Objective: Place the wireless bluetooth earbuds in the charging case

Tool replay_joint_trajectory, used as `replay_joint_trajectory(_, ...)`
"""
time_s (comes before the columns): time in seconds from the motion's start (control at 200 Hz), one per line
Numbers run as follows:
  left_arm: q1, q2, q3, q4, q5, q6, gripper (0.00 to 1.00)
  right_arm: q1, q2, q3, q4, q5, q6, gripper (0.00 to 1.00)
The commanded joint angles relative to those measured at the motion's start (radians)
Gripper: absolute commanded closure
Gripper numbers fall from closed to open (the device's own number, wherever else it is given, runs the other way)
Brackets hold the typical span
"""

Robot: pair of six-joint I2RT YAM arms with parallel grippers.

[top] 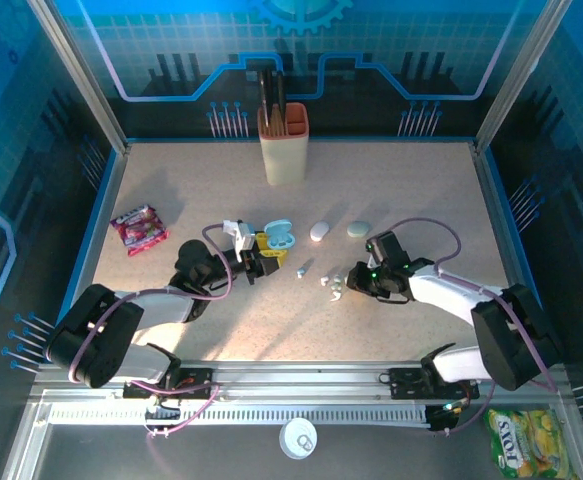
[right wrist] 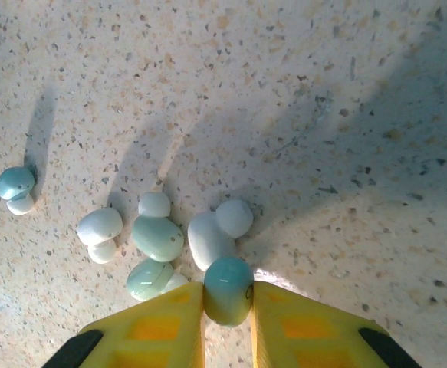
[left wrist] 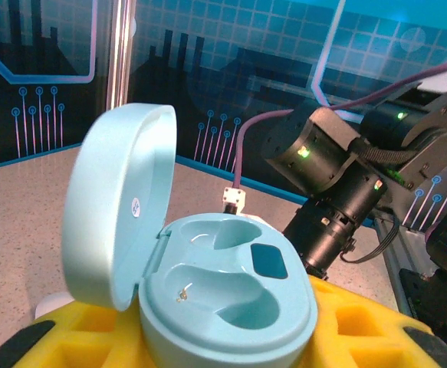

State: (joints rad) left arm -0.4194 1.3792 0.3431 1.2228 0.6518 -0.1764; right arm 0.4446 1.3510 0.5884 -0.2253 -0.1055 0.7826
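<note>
Teal earbud (right wrist: 228, 287) is pinched in the right pincer (right wrist: 228, 305), down by the other buds (right wrist: 158, 238) on the surface (right wrist: 284, 115). The left pincer (top: 259, 256) clamps the open case (left wrist: 231, 314), sockets (left wrist: 223, 287) empty. Next, I think: lift it, carry it across, and align it carefully.

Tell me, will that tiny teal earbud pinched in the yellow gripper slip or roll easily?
Probably slippery: the teal earbud looks glossy and rounded, pinched only at its sides by the right gripper. That roundness suggests it would roll if dropped. It seems light, being tiny.

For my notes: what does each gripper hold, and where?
Left gripper clamps the open teal case by its lower body; right gripper pinches one teal earbud by its sides.
</note>
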Motion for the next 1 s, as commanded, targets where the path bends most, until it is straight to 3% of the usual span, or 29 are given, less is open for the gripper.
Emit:
replay_joint_trajectory(0.0, 0.008, -0.015, -0.013, -0.020, 0.029, 0.041, 0.69, 0.012, -0.016, 0.026, -0.162, 0.050, -0.074, 0.80)
replay_joint_trajectory(0.305, 0.007, -0.001, -0.010, -0.037, 0.038, 0.061, 0.69, 0.025, 0.044, 0.025, -0.196, -0.059, -0.129, 0.79)
replay_joint_trajectory(0.455, 0.007, 0.025, -0.011, -0.006, 0.045, 0.047, 0.69, 0.025, 0.051, 0.030, -0.179, -0.051, -0.134, 0.73)
replay_joint_trajectory(0.71, 0.007, 0.047, -0.020, 0.023, 0.051, 0.033, 0.69, 0.001, -0.039, -0.026, -0.068, -0.050, -0.077, 0.65)
replay_joint_trajectory(0.995, 0.007, 0.051, -0.019, 0.023, 0.058, 0.033, 0.69, -0.014, -0.001, -0.059, 0.032, -0.102, -0.018, 0.64)
